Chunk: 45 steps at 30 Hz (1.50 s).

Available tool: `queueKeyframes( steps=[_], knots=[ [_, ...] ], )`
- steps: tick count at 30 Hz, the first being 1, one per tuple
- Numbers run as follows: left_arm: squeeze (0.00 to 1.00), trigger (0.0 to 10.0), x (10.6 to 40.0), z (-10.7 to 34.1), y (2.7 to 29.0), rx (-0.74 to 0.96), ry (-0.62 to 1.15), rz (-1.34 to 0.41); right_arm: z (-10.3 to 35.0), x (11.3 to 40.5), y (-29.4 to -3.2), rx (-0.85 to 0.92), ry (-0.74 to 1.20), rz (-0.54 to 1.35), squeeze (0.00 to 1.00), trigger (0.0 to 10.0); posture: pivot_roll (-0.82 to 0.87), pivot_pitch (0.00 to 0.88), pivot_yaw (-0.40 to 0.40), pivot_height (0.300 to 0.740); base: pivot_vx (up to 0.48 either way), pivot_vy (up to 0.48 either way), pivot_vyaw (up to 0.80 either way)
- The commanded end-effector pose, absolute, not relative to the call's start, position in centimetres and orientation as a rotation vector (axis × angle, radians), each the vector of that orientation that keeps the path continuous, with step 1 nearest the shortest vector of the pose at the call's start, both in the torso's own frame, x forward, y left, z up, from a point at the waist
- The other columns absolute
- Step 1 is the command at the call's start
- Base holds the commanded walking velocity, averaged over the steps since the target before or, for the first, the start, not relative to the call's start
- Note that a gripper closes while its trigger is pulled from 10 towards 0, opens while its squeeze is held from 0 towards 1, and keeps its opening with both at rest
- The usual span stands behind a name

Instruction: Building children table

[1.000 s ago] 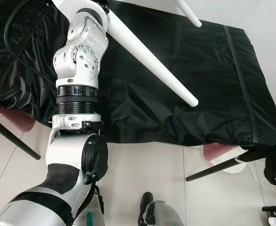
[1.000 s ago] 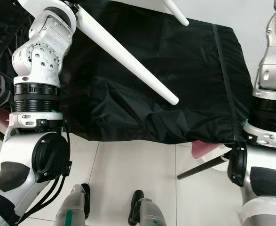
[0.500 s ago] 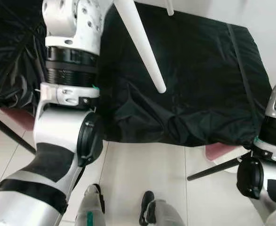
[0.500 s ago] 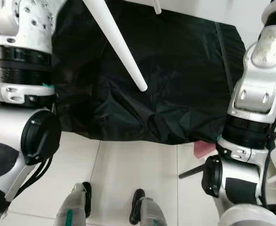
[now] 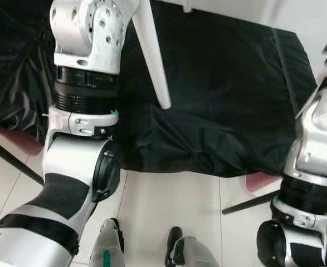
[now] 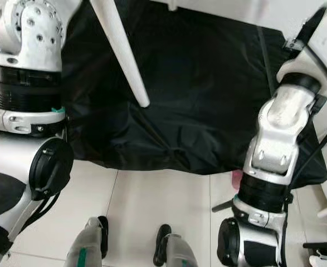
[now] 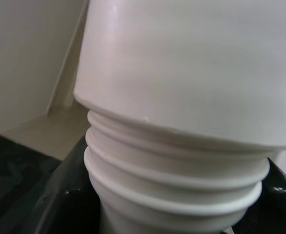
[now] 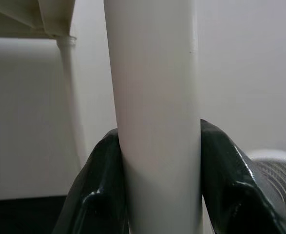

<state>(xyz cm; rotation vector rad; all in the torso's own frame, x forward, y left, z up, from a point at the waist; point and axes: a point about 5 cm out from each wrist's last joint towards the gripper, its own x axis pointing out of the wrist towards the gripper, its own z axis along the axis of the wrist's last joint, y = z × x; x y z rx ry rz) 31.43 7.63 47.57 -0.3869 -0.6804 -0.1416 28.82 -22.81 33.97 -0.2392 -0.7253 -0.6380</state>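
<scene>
A white tapered table leg [image 5: 152, 55] hangs from the top of the head view, its tip just above the black cloth. My raised left arm [image 5: 88, 67] reaches up beside it. In the left wrist view my left gripper [image 7: 177, 207] is shut on that leg's ribbed thick end [image 7: 177, 165], with black fingers [image 7: 69, 200] on both sides. My right arm [image 6: 277, 144] is at the right. In the right wrist view my right gripper [image 8: 155, 185] is shut on another white leg [image 8: 152, 97]. Behind it are a further leg [image 8: 70, 97] and the white tabletop's underside [image 8: 30, 19].
A black cloth [image 5: 230, 100] covers a low surface ahead, and its front edge hangs over white floor tiles [image 5: 169, 200]. Dark chair legs [image 5: 247, 203] and a pink seat edge [image 5: 18, 139] stick out beneath it. My feet [image 5: 177, 250] stand close to the cloth.
The white leg swung from slanting far right to hanging almost straight down, nearer my left arm. My right arm came down further into view on the right.
</scene>
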Motion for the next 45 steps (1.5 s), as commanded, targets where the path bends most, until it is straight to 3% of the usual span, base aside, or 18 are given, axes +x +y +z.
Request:
queueKeyframes(
  steps=[1,3,4,9,10,11,19,25,26,27,28,35,45],
  knots=[
    [0.00,0.0,28.8,49.8,7.0,-0.401,-0.846,-0.349,32.0,30.0,-22.6,-0.260,-0.605,-0.589,0.00,0.0,0.14,0.248,-0.067,0.740,0.000,0.000,0.00],
    [0.00,0.0,28.7,49.6,7.0,-0.395,-0.844,-0.350,31.8,30.1,-22.5,-0.256,-0.595,-0.574,0.00,0.0,0.14,0.248,-0.067,0.740,0.000,0.000,0.00],
    [0.00,10.0,28.8,48.9,6.9,-0.381,-0.818,-0.351,31.3,30.3,-22.8,-0.245,-0.557,-0.583,0.00,10.0,0.14,0.263,-0.066,0.740,0.000,0.000,0.00],
    [0.00,10.0,28.6,48.4,6.9,-0.374,-0.804,-0.360,31.1,30.3,-23.0,-0.245,-0.546,-0.582,0.00,10.0,0.14,0.263,-0.066,0.740,0.000,0.000,0.00],
    [0.00,10.0,28.4,48.1,6.9,-0.374,-0.801,-0.368,31.1,30.3,-22.9,-0.253,-0.551,-0.573,1.00,10.0,0.14,0.263,-0.066,0.740,0.000,0.000,0.00],
    [1.00,10.0,28.3,47.8,6.8,-0.371,-0.799,-0.374,31.2,30.2,-22.8,-0.255,-0.556,-0.569,1.00,10.0,0.15,0.263,-0.067,0.740,0.000,0.000,0.00],
    [1.00,10.0,27.4,45.8,6.2,-0.327,-0.755,-0.421,30.9,30.3,-22.9,-0.244,-0.558,-0.529,1.00,10.0,0.15,0.256,-0.066,0.740,0.000,0.000,0.00],
    [1.00,10.0,29.3,46.3,7.5,-0.311,-0.727,-0.433,31.0,30.3,-23.0,-0.250,-0.558,-0.525,1.00,10.0,0.16,0.253,-0.065,0.740,0.000,0.000,0.00],
    [1.00,10.0,29.3,46.0,7.5,-0.292,-0.723,-0.449,30.9,30.3,-23.0,-0.251,-0.554,-0.520,0.80,10.0,0.16,0.250,-0.063,0.740,0.000,0.000,0.00],
    [1.00,10.0,29.3,46.0,7.5,-0.292,-0.723,-0.449,30.9,30.3,-23.0,-0.251,-0.554,-0.520,0.80,10.0,0.16,0.250,-0.063,0.740,0.000,0.000,0.00],
    [0.00,10.0,29.3,45.6,7.5,-0.276,-0.709,-0.467,30.8,30.3,-22.9,-0.247,-0.550,-0.512,0.00,10.0,0.16,0.250,-0.063,0.740,0.000,0.000,0.00],
    [0.00,10.0,29.0,44.0,7.9,-0.180,-0.687,-0.544,30.2,30.0,-21.9,-0.229,-0.564,-0.436,0.00,10.0,0.16,0.252,-0.057,0.740,0.000,0.000,0.00],
    [0.00,10.0,28.5,43.4,6.1,-0.020,-0.658,-0.623,28.1,29.3,-20.7,-0.218,-0.600,-0.319,0.00,10.0,0.16,0.256,-0.053,0.740,0.000,0.000,0.00]
  ],
)
